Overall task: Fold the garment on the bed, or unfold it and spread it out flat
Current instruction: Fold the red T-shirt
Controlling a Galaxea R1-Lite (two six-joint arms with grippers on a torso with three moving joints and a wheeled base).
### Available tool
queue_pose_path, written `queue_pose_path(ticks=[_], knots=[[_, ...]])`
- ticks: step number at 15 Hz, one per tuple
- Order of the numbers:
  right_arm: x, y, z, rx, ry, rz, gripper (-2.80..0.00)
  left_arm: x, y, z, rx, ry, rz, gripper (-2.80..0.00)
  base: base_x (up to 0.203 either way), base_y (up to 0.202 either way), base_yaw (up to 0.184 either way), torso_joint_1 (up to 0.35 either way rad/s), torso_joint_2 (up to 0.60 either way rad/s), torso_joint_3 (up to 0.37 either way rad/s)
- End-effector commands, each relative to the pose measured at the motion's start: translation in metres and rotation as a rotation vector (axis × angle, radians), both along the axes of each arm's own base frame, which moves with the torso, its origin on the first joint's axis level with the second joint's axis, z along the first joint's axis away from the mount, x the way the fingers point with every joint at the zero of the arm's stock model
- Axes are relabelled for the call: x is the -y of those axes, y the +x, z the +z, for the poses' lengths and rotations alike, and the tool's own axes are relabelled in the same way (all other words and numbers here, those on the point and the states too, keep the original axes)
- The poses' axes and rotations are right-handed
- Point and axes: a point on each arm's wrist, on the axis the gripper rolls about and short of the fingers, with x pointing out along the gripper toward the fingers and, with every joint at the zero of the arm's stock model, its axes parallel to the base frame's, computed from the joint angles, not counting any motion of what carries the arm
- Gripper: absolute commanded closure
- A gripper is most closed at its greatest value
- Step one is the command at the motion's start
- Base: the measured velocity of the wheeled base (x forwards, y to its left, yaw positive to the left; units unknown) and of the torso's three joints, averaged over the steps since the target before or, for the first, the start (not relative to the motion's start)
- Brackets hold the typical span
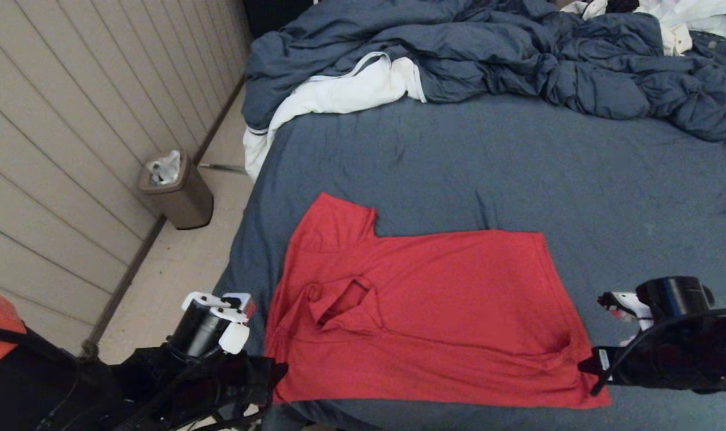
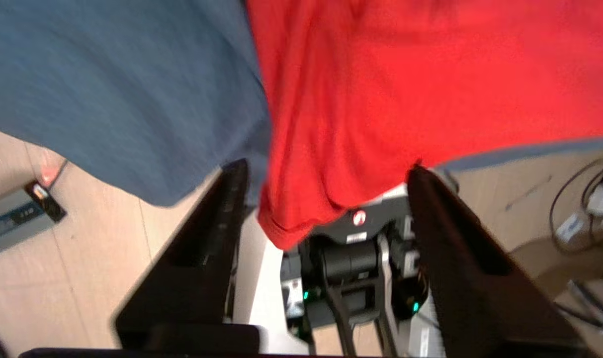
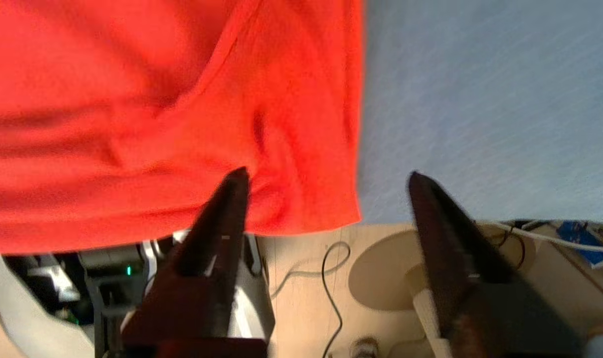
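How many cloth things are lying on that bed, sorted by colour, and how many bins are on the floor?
Red: 1, the T-shirt
Blue: 1, the rumpled duvet
White: 2, the cloth with a dark stripe and a white heap at the far right corner
Bin on the floor: 1, the brown bin
Total: 5

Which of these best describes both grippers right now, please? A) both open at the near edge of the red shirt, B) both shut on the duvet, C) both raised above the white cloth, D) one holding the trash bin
A: the left gripper and right gripper each show spread fingers at a near corner of the red shirt on the bed.
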Motion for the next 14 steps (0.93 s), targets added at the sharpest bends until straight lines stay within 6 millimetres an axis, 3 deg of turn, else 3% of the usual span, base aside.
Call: queue_pose_path(ticks=[1,3,4,5,8,11,14], knots=[[0.003,0.004,0.016,0.070,-0.009,-0.005,-2.80,-0.012,0.008,0.027,0.092,-0.061,0.055,-2.80,0.000,0.000,0.000,0.000,0.00,0.000],[0.006,0.012,0.031,0.131,-0.018,-0.014,-2.80,-0.025,0.023,0.053,0.174,-0.101,0.122,-2.80,0.000,0.000,0.000,0.000,0.00,0.000],[0.007,0.018,0.039,0.163,-0.023,-0.016,0.00,-0.027,0.031,0.064,0.199,-0.111,0.136,-2.80,0.000,0.000,0.000,0.000,0.00,0.000],[0.008,0.025,0.049,0.199,-0.026,-0.018,0.00,-0.026,0.041,0.074,0.220,-0.121,0.142,0.00,0.000,0.000,0.000,0.000,0.00,0.000],[0.009,0.050,0.080,0.281,-0.015,-0.020,0.00,-0.010,0.076,0.088,0.220,-0.126,0.136,0.00,0.000,0.000,0.000,0.000,0.00,0.000],[0.006,0.087,0.090,0.317,0.017,0.001,0.00,0.010,0.117,0.069,0.180,-0.105,0.122,0.00,0.000,0.000,0.000,0.000,0.00,0.000],[-0.002,0.122,0.082,0.314,0.034,0.029,0.00,0.028,0.153,0.043,0.163,-0.078,0.108,0.00,0.000,0.000,0.000,0.000,0.00,0.000]])
